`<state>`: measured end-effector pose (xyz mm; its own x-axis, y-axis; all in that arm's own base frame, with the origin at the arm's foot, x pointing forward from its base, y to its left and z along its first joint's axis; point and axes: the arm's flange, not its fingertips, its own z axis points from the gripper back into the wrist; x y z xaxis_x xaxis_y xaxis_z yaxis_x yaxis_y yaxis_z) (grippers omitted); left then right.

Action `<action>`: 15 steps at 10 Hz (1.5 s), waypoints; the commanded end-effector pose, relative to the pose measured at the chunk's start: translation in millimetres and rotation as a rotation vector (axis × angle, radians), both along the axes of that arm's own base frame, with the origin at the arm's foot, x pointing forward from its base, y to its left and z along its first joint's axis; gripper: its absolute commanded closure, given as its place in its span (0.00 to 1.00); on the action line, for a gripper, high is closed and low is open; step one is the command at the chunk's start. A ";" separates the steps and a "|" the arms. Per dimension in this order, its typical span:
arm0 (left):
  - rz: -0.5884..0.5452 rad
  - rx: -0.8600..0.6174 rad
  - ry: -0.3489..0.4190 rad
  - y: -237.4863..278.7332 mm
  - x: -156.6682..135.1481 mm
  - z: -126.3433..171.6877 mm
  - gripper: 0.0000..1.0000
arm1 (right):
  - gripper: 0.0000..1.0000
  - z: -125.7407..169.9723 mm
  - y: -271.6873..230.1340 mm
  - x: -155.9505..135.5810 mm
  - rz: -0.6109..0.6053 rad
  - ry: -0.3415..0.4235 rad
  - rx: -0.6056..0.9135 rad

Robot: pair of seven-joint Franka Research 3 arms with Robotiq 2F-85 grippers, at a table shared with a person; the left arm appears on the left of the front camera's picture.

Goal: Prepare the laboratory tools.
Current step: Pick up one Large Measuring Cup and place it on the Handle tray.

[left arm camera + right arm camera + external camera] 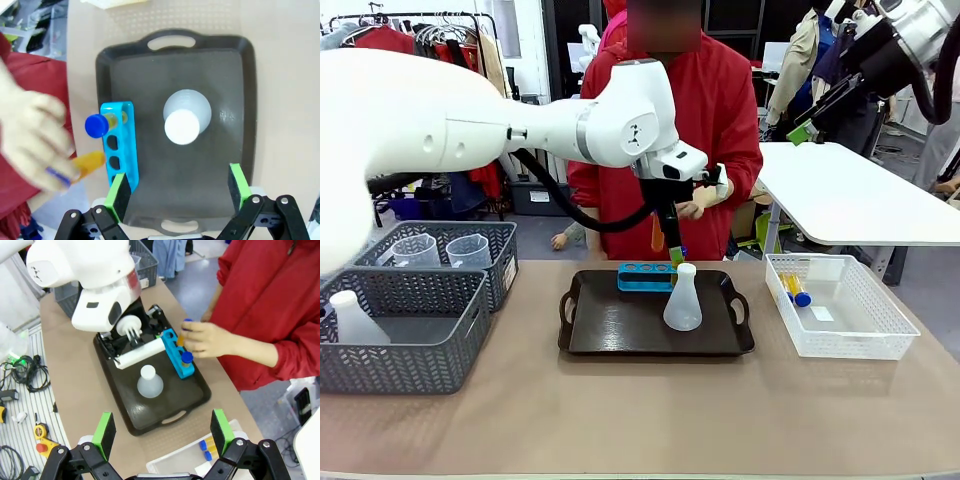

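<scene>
A translucent white conical flask (682, 300) (184, 121) (149, 382) stands upright on the dark tray (610, 330) (230, 75). The blue tube rack (642, 277) (122, 150) (176, 351) lies along the tray's far edge with one blue-capped orange tube (97, 125) (186, 358) in it. The person's hand (30, 135) (207, 337) holds another orange tube (89, 164) at the rack. My left gripper (672, 255) (178, 187) hovers open above the tray, holding nothing. High over the table, my right gripper (162, 432) is open and empty too.
A white basket (880, 335) (170, 462) at the right holds more blue-capped tubes (796, 290) (205, 446). Two grey baskets (470, 345) at the left hold clear beakers (417, 250) and another flask (355, 320). A person in red stands behind the tray.
</scene>
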<state>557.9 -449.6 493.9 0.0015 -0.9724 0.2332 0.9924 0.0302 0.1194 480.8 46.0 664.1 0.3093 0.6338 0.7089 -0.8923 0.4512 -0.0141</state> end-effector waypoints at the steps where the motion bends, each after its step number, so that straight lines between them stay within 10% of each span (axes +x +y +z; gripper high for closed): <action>1: 0.048 -0.022 -0.014 26.1 -22.0 12.0 0.00 | 0.00 1.8 0.3 -0.4 -0.006 -0.006 0.002; 10: 0.697 0.087 -0.110 187.1 -66.4 129.2 0.00 | 0.00 1.8 0.3 -0.4 -0.006 -0.006 0.002; 15: 1.073 0.067 -0.079 282.8 -49.6 133.2 0.00 | 0.00 1.8 0.3 -0.4 -0.006 -0.006 0.002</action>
